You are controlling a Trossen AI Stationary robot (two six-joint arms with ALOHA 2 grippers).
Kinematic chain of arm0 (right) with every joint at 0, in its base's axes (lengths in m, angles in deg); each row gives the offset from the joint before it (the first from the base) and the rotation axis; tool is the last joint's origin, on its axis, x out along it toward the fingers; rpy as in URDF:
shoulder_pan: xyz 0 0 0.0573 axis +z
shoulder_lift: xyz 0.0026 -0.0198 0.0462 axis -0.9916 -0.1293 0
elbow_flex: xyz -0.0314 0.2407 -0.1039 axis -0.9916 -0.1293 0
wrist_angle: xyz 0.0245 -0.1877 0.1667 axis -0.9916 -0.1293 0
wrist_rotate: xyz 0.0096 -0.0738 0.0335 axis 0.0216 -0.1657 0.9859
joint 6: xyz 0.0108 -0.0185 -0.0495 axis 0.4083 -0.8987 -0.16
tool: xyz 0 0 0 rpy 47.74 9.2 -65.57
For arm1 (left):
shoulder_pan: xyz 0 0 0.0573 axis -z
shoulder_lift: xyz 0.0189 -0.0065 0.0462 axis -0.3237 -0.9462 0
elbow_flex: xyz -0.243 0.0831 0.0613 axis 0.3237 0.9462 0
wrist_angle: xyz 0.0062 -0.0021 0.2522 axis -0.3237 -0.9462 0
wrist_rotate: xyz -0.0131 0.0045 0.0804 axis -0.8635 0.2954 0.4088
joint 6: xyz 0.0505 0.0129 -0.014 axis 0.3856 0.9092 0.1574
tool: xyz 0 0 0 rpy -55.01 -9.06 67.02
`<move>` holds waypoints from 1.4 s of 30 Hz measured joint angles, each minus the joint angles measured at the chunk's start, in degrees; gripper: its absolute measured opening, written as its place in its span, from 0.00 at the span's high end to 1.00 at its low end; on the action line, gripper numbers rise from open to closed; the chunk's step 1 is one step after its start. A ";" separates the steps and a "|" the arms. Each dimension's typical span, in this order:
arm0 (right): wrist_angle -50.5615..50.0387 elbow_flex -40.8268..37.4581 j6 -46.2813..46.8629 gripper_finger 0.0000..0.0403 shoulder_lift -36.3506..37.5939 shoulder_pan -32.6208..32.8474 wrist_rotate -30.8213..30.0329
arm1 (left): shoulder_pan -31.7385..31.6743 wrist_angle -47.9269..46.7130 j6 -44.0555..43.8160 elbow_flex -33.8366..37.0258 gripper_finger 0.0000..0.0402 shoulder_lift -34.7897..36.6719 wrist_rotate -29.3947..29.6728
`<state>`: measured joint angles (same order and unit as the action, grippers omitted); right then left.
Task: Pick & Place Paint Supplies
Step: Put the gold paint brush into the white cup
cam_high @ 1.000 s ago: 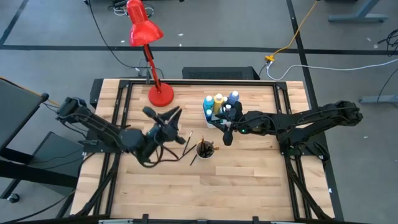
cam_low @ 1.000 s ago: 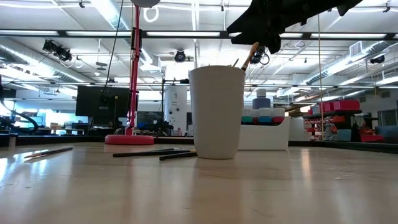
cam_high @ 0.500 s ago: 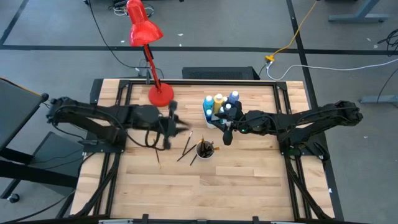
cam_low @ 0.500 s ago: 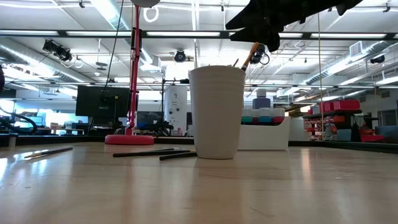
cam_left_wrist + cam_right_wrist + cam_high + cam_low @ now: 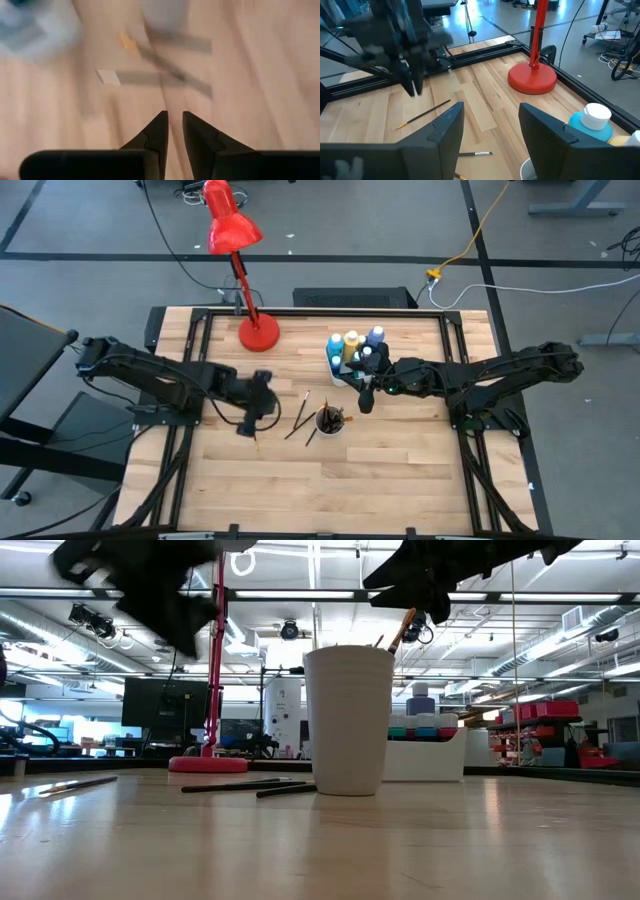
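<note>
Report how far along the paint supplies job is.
Done: some brushes stand in the white cup, and bottles sit grouped in the white tray. In hand: nothing. The left hand hovers empty, narrowly parted, over a loose brush; the right hand waits open near the tray. Left: at least three brushes lie on the table.

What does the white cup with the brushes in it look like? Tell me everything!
The white cup is a plain, tall cup that looks like paper or plastic, slightly narrower at its base. It stands upright on the wooden table, near the middle, in front of a white tray of paint bottles. A few brushes stand inside it, their tips poking above the rim. Three more dark brushes lie flat on the table beside it; whether they touch it is unclear. Neither gripper touches the cup.
</note>
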<state>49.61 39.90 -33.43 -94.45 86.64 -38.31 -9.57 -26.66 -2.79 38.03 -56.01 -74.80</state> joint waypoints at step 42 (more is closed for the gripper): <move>-0.03 0.00 0.02 0.52 0.00 0.00 -0.04 | 10.84 14.44 15.20 16.68 0.87 -13.91 -1.62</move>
<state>49.58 39.90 -33.41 -94.45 86.64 -38.36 1.27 -12.22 12.41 54.71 -69.92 -76.42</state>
